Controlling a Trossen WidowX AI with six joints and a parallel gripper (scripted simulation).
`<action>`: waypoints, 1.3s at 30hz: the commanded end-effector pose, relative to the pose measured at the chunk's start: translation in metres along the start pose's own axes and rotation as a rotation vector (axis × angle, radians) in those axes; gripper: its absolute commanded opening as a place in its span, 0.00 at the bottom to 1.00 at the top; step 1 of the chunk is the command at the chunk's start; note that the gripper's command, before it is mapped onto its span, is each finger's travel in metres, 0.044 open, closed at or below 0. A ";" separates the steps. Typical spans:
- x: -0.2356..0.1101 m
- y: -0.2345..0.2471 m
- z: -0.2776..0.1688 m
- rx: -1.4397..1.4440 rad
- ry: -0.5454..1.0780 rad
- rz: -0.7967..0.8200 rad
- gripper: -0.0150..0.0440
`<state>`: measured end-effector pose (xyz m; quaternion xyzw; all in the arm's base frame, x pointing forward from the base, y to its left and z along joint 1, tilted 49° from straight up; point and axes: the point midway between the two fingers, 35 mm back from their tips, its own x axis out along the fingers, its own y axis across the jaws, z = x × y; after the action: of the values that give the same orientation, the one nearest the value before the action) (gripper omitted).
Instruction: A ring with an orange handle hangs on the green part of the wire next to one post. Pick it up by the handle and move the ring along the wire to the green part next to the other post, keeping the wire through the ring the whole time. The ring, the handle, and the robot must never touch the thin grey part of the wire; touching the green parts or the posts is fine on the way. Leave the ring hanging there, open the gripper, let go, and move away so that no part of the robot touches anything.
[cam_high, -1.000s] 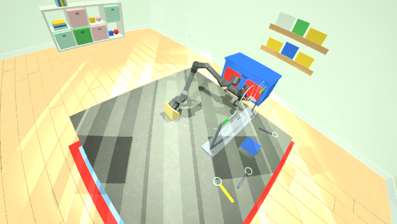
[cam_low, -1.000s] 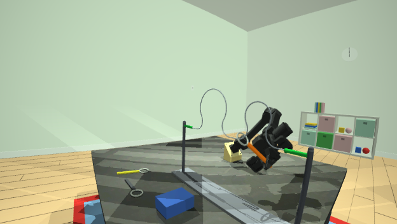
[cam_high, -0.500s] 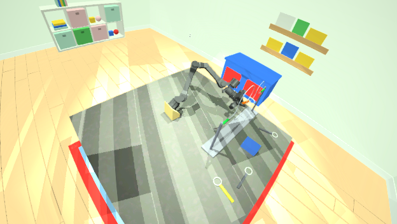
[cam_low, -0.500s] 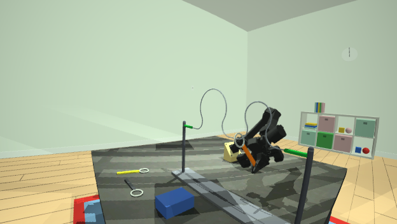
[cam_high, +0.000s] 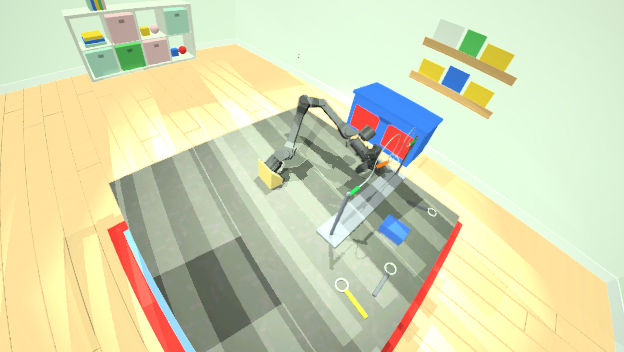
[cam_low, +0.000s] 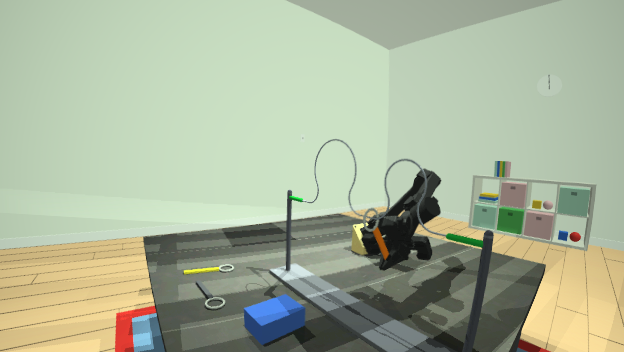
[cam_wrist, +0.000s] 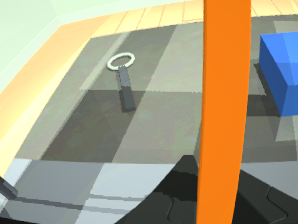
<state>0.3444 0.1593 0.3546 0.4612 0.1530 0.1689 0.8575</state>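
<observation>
My gripper (cam_high: 374, 161) (cam_low: 389, 248) (cam_wrist: 197, 165) is shut on the orange handle (cam_high: 382, 164) (cam_low: 381, 243) (cam_wrist: 224, 90) of the ring (cam_low: 371, 218). In the exterior view the ring sits at the low dip of the thin grey wire (cam_low: 336, 141) between its two loops; I cannot tell whether they touch. The wire ends in a green part (cam_high: 355, 190) (cam_low: 296, 198) at one post (cam_high: 340, 215) (cam_low: 289, 230) and a green part (cam_high: 413, 142) (cam_low: 465, 240) at the other post (cam_low: 479, 290). The ring is hidden in the wrist view.
The posts stand on a grey base plate (cam_high: 350, 220) (cam_low: 325, 290) (cam_wrist: 87, 189). A blue block (cam_high: 394, 230) (cam_low: 274, 316) (cam_wrist: 280, 76), a yellow-handled ring (cam_high: 356, 302) (cam_low: 202, 270) and a grey-handled ring (cam_high: 382, 284) (cam_low: 205, 290) lie nearby. A yellow wedge (cam_high: 270, 176) sits at the arm's base, and a blue cabinet (cam_high: 395, 112) stands behind.
</observation>
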 end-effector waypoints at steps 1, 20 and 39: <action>-0.004 -0.007 0.002 -0.043 0.001 -0.014 0.00; -0.009 -0.034 0.004 -0.114 0.009 -0.056 0.00; -0.015 -0.070 0.009 -0.254 0.025 -0.137 0.00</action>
<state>0.3461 0.1155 0.3051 0.3533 0.1718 0.1371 0.9094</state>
